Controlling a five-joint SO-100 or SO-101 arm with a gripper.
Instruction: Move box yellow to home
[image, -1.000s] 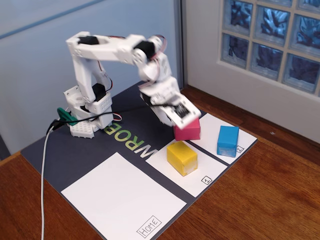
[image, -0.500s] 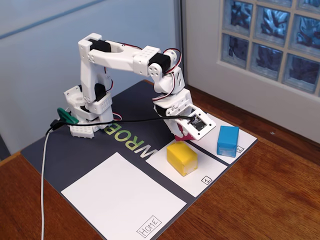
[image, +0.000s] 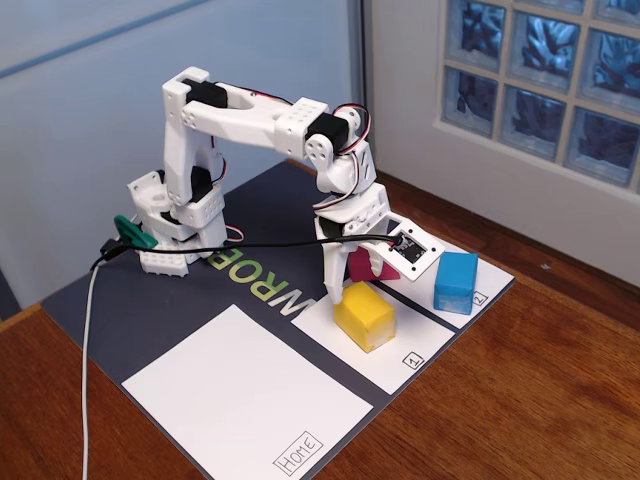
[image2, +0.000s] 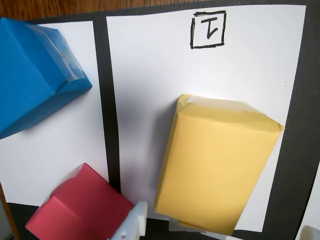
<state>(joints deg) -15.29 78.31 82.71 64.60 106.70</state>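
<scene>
Three blocks: one yellow (image: 364, 315), one pink (image: 366, 264), one blue (image: 455, 282); three white sheets (image: 245, 395).

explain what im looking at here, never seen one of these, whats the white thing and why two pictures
The white thing is a small robot arm bolted to a dark mat on a wooden table. At its end is a pincer with two fingers, open and holding nothing, reaching down around the yellow box.

One picture comes from a camera standing off to the side. The other comes from a camera riding on the arm's wrist, looking down, so the same yellow box looks huge there.

On the mat lie white paper sheets. The yellow box sits on the sheet marked 1, a blue box on another, with a pink box behind them. The big sheet marked Home is bare.
</scene>
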